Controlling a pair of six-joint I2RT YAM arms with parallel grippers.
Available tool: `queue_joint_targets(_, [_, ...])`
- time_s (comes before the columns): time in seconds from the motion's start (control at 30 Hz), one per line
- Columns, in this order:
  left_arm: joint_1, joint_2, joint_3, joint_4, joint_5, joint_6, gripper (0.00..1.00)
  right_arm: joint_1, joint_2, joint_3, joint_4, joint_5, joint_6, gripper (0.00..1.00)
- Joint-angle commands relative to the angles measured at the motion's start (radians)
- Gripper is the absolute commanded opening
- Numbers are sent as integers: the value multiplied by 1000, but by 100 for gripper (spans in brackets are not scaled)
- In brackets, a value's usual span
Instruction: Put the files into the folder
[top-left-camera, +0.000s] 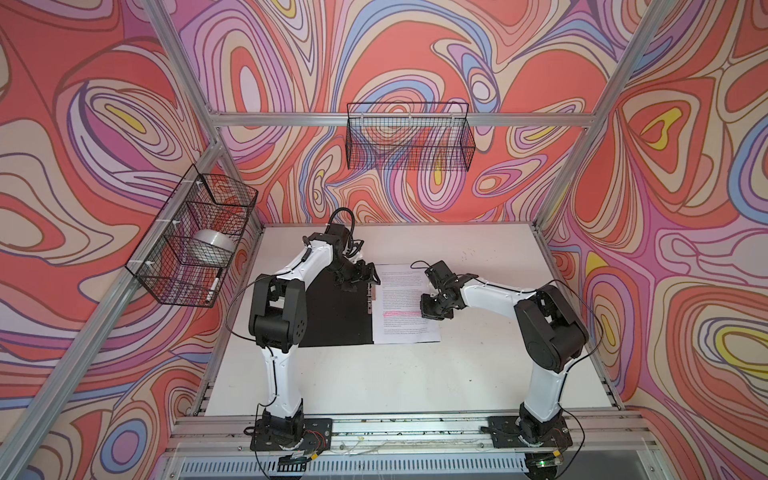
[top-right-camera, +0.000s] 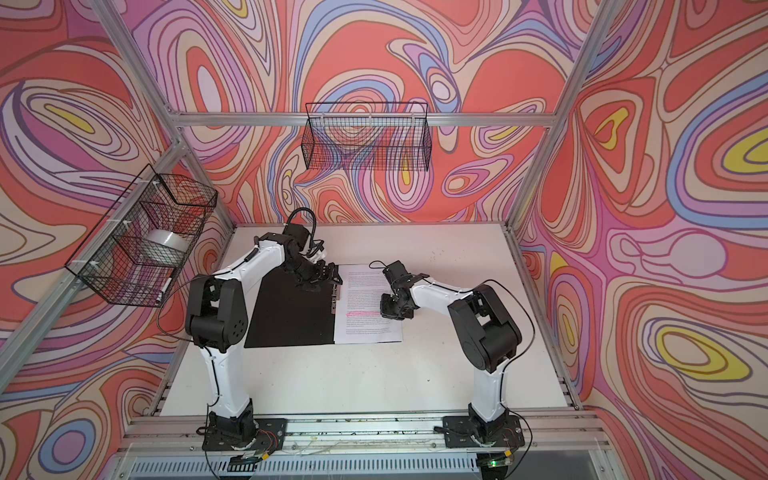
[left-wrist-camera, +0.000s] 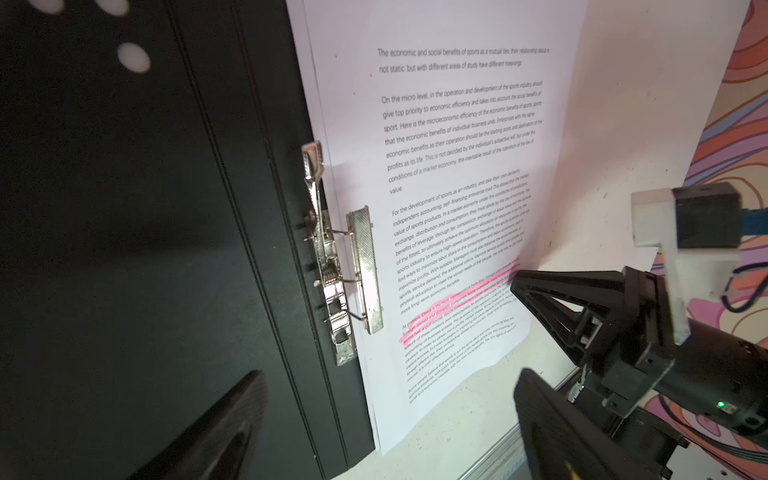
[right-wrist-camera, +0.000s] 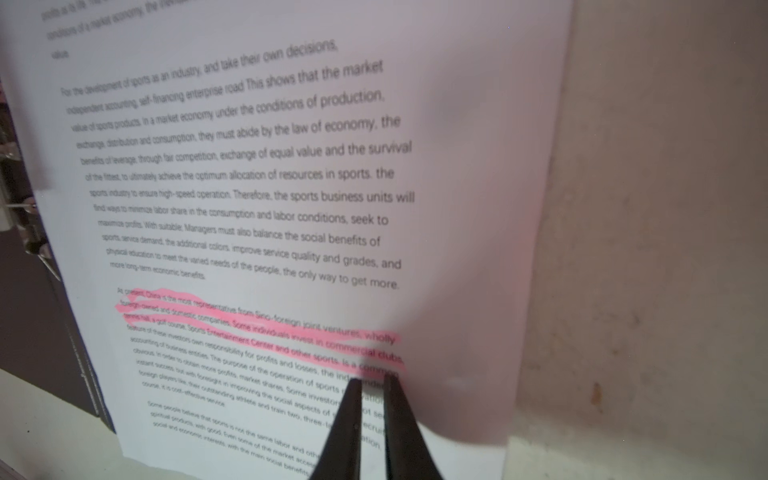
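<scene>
Status: files (top-left-camera: 405, 301), a thin stack of white printed sheets with a pink highlighted band, lie flat against the spine of the folder (top-left-camera: 332, 320), a flat open cover, black inside. The bar of the metal spine clip (left-wrist-camera: 365, 270) sits over their inner edge; clamped or not, I cannot tell. My right gripper (right-wrist-camera: 372, 380) is almost closed and grips nothing. Its tips rest on the page beside the band, I judge to pin it against sliding. My left gripper (top-left-camera: 370, 277) hangs wide open and empty above the clip, probably to work it.
</scene>
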Motion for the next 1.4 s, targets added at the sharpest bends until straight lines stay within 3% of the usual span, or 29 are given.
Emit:
queue_joint_targets(0.0, [-54,-84,-44,-13,12,63,91,-4,6,-34,20,-7,16,12])
queue_joint_targets(0.17, [-150,-133,-123,-4,42,171,88,-4,9,-48,40,-16,22,12])
queue_joint_targets(0.4, [-262,-123,-197,16,71,223,82,-4,23,-62,51,-22,24,12])
queue_joint_targets(0.67, [-270,-58,-248,36,110,180,74,-4,19,-71,63,-33,26,12])
queue_joint_targets(1.03, [-271,-33,-293,20,67,203,59,-4,-14,-64,63,-48,20,13])
queue_joint_targets(1.37, [-271,-17,-312,15,52,209,56,-3,-116,-92,66,-72,31,13])
